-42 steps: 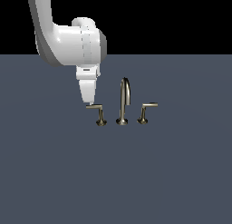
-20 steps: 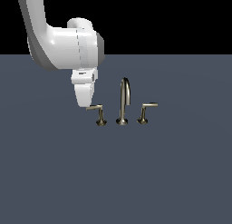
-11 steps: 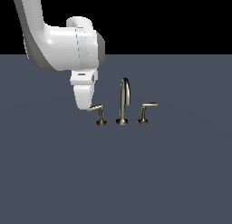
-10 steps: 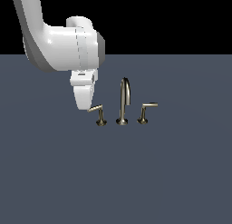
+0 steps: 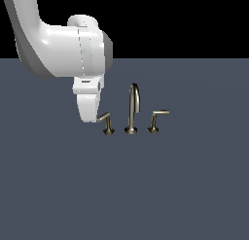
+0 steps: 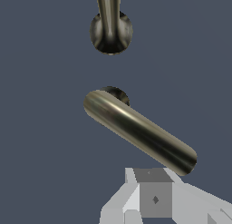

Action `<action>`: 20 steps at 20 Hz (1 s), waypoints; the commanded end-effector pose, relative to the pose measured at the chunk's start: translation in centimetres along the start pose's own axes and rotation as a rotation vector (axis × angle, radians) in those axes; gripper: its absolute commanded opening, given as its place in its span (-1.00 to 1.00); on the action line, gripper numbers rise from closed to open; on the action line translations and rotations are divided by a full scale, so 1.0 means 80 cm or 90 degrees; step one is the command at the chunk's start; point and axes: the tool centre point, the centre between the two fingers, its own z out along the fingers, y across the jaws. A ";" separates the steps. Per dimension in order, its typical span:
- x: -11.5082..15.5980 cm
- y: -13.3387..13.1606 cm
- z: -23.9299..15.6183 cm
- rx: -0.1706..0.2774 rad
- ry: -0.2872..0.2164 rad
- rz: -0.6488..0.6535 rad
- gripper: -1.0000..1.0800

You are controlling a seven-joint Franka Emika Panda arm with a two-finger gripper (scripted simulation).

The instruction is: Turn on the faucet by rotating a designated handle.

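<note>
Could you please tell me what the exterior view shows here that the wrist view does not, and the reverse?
Only the exterior view shows the arm, the right-side lever and the spout's full arch. Only the wrist view shows the gripper close behind the lever's free end, though not whether it is open; from above, the designated handle's lever sits at an angle. Both show that handle, the spout and the grey surface.
</note>
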 end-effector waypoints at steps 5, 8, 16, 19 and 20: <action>0.031 0.020 -0.001 -0.004 0.002 0.004 -1.00; 0.046 0.029 -0.001 -0.005 0.003 0.005 -1.00; 0.068 0.022 -0.001 -0.005 0.001 -0.003 -1.00; 0.096 0.019 -0.001 -0.006 0.003 0.003 -1.00; 0.105 0.017 -0.001 -0.006 0.003 0.006 -1.00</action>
